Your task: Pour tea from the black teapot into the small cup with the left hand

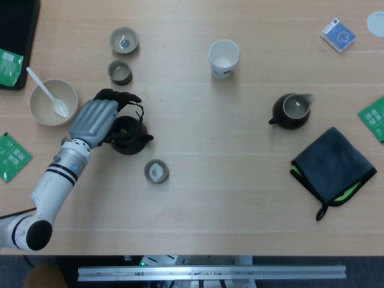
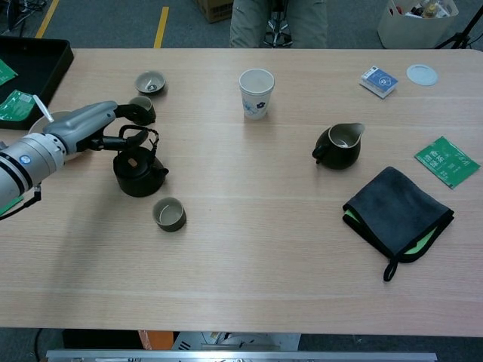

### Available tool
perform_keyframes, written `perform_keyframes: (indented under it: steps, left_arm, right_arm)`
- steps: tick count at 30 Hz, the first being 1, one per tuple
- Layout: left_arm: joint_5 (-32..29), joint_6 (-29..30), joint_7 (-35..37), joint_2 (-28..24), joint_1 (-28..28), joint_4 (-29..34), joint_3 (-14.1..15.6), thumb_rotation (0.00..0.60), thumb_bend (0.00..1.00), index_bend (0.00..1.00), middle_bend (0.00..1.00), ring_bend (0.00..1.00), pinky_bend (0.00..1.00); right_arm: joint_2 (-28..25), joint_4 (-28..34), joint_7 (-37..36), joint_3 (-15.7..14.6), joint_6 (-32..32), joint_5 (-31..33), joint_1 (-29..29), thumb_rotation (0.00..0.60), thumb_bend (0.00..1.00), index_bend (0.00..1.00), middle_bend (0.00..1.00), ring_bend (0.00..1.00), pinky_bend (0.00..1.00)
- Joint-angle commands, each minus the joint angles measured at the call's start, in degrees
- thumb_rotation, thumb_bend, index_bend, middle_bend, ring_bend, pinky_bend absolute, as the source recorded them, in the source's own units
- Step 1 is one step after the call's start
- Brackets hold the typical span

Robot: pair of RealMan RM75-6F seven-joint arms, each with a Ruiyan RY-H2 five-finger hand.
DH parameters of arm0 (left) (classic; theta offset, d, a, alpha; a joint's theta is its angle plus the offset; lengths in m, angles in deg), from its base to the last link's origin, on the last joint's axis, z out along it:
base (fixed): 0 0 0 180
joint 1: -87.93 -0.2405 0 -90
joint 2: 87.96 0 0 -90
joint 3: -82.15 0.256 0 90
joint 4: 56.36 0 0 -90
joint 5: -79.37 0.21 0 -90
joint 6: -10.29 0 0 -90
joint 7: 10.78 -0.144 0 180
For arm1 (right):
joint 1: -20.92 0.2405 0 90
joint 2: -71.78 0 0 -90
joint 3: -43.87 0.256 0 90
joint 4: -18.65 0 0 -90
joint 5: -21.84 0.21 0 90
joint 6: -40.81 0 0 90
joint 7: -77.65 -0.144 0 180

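Note:
The black teapot point(image 1: 128, 135) point(image 2: 139, 174) stands upright on the table, spout pointing right. My left hand point(image 1: 95, 121) point(image 2: 80, 130) lies just to its left, fingers stretched out above and behind the wire handle, gripping nothing; its thumb reaches toward the handle. The small cup point(image 1: 156, 171) point(image 2: 169, 213) sits on the table just in front and to the right of the teapot, apart from the hand. My right hand appears in neither view.
Two more small cups point(image 1: 120, 72) point(image 1: 124, 40) stand behind the teapot. A bowl with a white spoon point(image 1: 54, 102) is at the left. A paper cup point(image 1: 224, 58), dark pitcher point(image 1: 292, 110) and folded cloth point(image 1: 333, 165) lie to the right.

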Motion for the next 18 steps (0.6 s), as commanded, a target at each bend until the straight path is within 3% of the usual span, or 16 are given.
perform_keyframes:
  steps: [1, 4, 9, 18]
  left_arm:
    - [1.2, 1.5, 0.8, -1.0, -0.5, 1.1, -0.4, 0.214, 0.38, 0.20, 0.21, 0.15, 0.09]
    - [2.4, 3.9, 0.9, -2.6, -1.5, 2.9, -0.5, 0.304, 0.38, 0.20, 0.21, 0.15, 0.09]
    - [4.4, 10.3, -0.3, -4.2, -4.2, 5.0, -0.4, 0.582, 0.38, 0.22, 0.22, 0.15, 0.09]
    - [10.8, 27.0, -7.3, -6.2, -12.5, 4.5, 2.6, 0.600, 0.38, 0.25, 0.25, 0.16, 0.09]
  right_arm:
    - [0.0, 0.0, 0.0, 0.1, 0.1, 0.1, 0.0, 0.600, 0.01, 0.47, 0.39, 0.27, 0.28]
    - [0.0, -0.1, 0.0, 0.1, 0.2, 0.2, 0.1, 0.600, 0.01, 0.47, 0.39, 0.27, 0.28]
    - [0.0, -0.3, 0.1, 0.1, 0.5, 0.7, 0.1, 0.600, 0.01, 0.47, 0.39, 0.27, 0.28]
    - [-0.1, 0.1, 0.5, 0.1, 1.0, 0.4, 0.4, 0.600, 0.01, 0.47, 0.39, 0.27, 0.28]
